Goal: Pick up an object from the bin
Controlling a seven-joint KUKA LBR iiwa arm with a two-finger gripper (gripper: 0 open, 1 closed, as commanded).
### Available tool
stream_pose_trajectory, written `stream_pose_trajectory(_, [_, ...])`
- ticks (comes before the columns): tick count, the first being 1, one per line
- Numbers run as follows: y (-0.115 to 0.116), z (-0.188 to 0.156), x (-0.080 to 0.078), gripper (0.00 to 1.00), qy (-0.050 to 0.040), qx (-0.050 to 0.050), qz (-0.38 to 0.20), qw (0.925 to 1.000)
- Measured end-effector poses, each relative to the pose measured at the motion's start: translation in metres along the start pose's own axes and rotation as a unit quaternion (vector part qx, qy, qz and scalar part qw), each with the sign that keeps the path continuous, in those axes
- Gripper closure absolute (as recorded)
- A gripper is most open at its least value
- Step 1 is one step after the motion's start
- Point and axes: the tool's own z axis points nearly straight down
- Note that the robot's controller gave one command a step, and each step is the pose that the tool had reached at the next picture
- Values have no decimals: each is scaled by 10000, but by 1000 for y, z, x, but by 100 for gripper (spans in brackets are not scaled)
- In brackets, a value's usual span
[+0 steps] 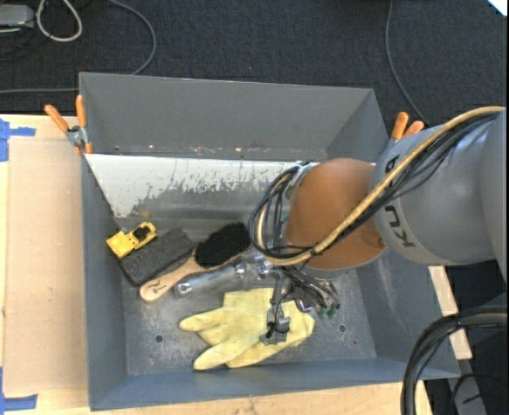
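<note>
— So where is the tool [276, 328] hanging?
— Over a limp, crumpled yellow glove [232, 327] lying by the bin's [150, 357] near wall, beside a wooden-handled black brush [204, 258]. Wide or narrow, I'm not managing to tell.

One camera looks down into the bin [98, 232], slightly oblique.

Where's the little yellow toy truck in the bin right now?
The yellow toy truck sits in the bin's left part in the camera view, against the upper-left end of a dark grey block, left of the black-bristled brush.
</note>
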Motion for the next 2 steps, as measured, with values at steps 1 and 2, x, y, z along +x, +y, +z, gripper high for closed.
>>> stream_pose_trajectory(1, [7, 53, 27, 0, 73, -29, 262, 9996])
stream_pose_trajectory(2, [20, 51, 35, 0, -64, -6, 878, 9961])
